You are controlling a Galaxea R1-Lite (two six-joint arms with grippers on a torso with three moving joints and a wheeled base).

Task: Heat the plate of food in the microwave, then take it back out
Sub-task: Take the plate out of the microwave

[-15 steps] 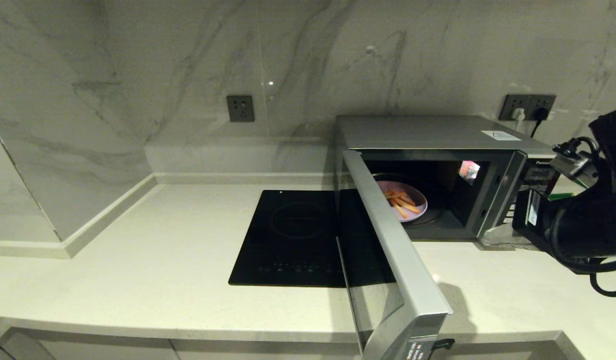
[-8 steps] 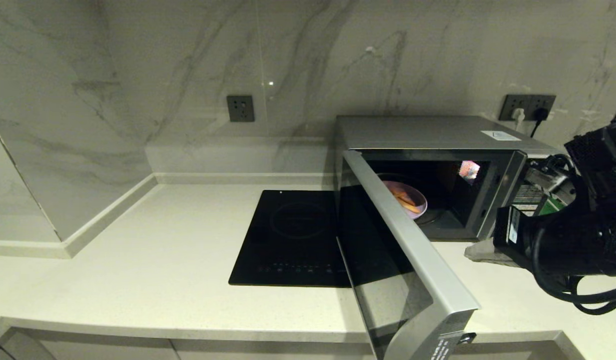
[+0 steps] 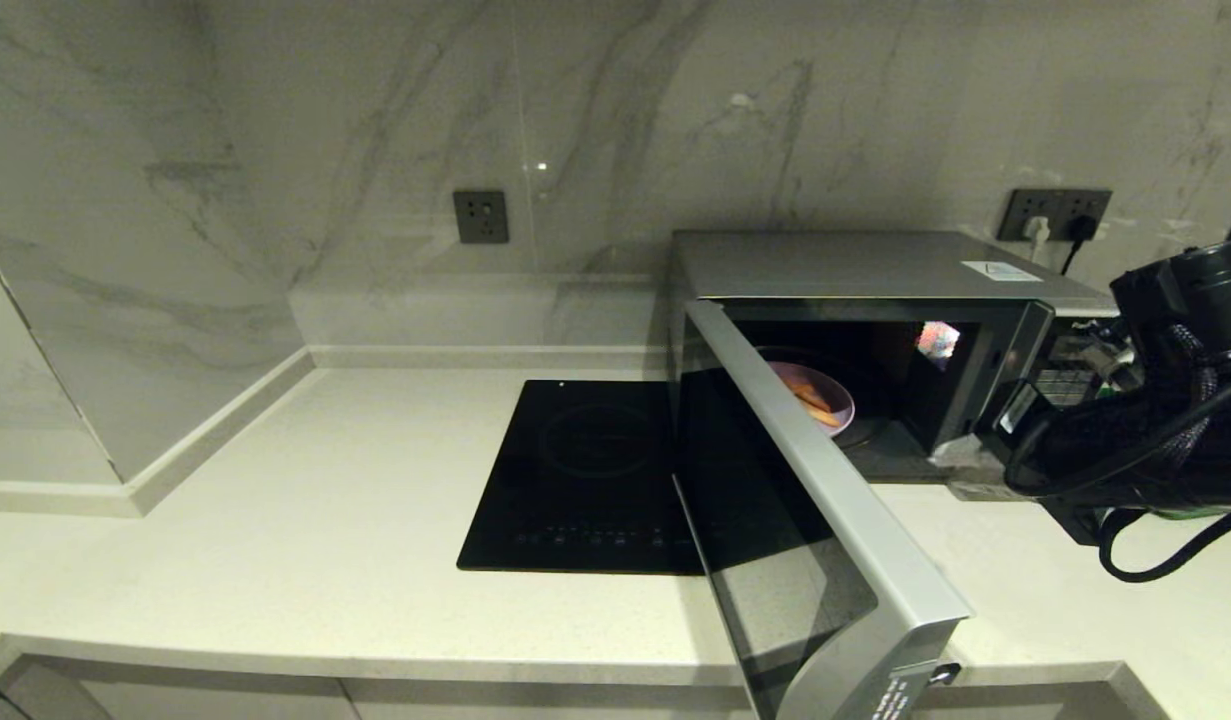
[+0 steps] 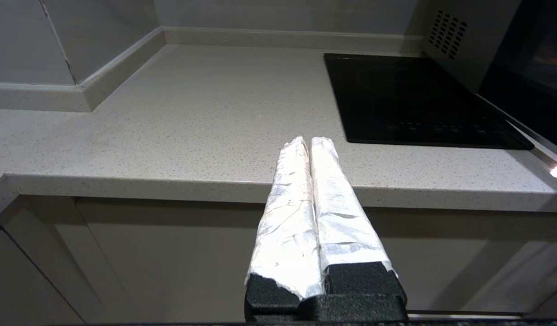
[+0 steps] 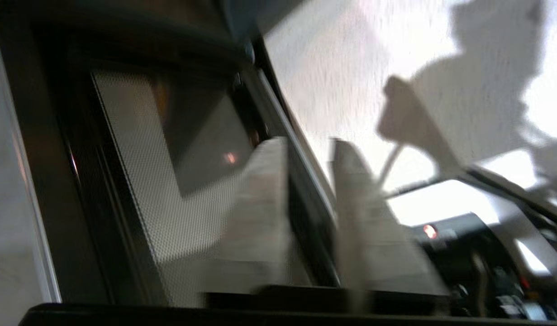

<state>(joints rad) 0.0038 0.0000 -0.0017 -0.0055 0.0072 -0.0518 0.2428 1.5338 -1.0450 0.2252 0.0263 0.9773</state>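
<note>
- Currently the microwave (image 3: 875,270) sits on the desk (image 3: 275,520) at the right, its door (image 3: 825,530) swung out toward the near edge; the plate of food (image 3: 823,402) lies inside on the turntable, half hidden behind the door.
- My right hand (image 5: 305,199) is at the cavity's right front corner, fingers spread a little with nothing between them.
- My left hand (image 4: 305,149) hangs parked below the near desk edge, fingers pressed together, empty.
- Judgement: the step in hand is reaching in for the plate.
- To do it well I would widen the fingers, enter low and level, pinch the near rim only, and lift slightly before drawing out so the sticks do not slide.
- Risk: clipping the right door frame or the door.
</note>
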